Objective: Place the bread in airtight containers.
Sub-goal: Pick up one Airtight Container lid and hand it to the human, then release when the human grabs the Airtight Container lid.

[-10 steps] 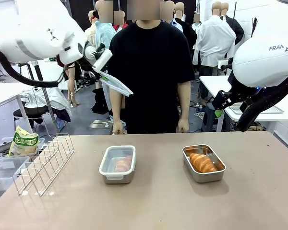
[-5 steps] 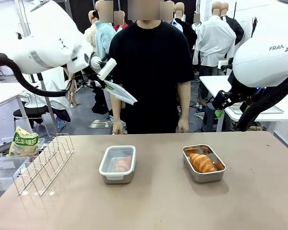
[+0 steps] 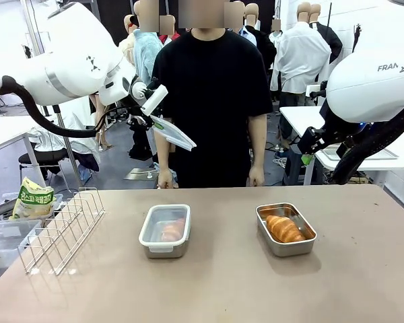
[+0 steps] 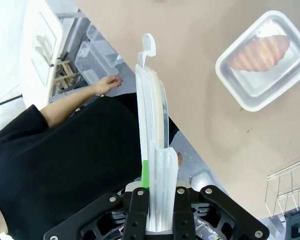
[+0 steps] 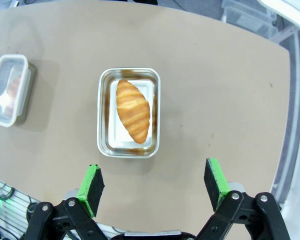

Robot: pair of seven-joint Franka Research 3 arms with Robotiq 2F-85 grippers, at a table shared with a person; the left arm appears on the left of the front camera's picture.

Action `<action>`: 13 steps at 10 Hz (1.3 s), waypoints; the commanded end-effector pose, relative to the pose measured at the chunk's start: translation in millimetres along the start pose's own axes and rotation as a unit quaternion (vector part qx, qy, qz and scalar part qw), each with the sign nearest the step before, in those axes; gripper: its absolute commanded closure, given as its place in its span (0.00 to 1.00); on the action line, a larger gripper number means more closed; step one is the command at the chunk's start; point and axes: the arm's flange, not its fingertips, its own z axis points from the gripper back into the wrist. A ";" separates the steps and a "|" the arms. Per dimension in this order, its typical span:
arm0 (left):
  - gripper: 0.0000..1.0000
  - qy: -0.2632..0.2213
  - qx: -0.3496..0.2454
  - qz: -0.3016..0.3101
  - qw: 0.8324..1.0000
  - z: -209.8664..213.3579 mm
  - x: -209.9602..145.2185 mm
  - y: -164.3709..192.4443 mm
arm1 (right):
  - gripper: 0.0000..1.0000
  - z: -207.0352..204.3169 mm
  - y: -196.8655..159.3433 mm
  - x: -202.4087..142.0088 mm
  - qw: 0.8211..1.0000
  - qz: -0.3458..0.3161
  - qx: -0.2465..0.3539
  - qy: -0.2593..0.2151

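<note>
1. The left gripper [image 4: 157, 210] is clamped on the edge of a translucent lid [image 3: 174, 133], held high over the table's far left, in front of the person [image 3: 212, 101]. The pinch takes only one rim, so the lid could pivot or slip out as the arm swings; a dropped lid would likely land short of its tub.

2. The right tub [image 3: 285, 229] stands open with a croissant [image 3: 283, 228] lying inside, right of centre. The lid must arrive flat and square to the rim. It hangs edge-on now, so a poor wrist roll would set one corner down first and leave it cocked, not sealed.

3. The croissant's back may stand proud of the rim; I cannot tell from here. If it does, pressing the lid down would crush the crust or stop the lid seating.

4. The left tub [image 3: 165, 230] is already lidded, with a croissant [image 3: 172, 231] showing through. It sits between the carrying arm and the open tub, so a low pass could knock it.

5. The right gripper [image 5: 155, 185] hangs with fingers spread wide and empty, right above the open tub. Both arms converging there risks a clash unless it gives way.

6. A light tub may skid under an off-centre push.
</note>
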 end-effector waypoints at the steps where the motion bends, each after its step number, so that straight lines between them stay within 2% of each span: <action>1: 1.00 0.009 0.006 -0.001 1.000 3.1 -5.0 0.1 | 0.00 -0.5 -0.2 -0.3 1.000 0.000 0.000 0.000; 13: 1.00 0.009 0.006 -0.001 1.000 3.1 -5.0 0.1 | 0.00 -0.5 -0.2 -0.3 1.000 0.000 0.000 0.000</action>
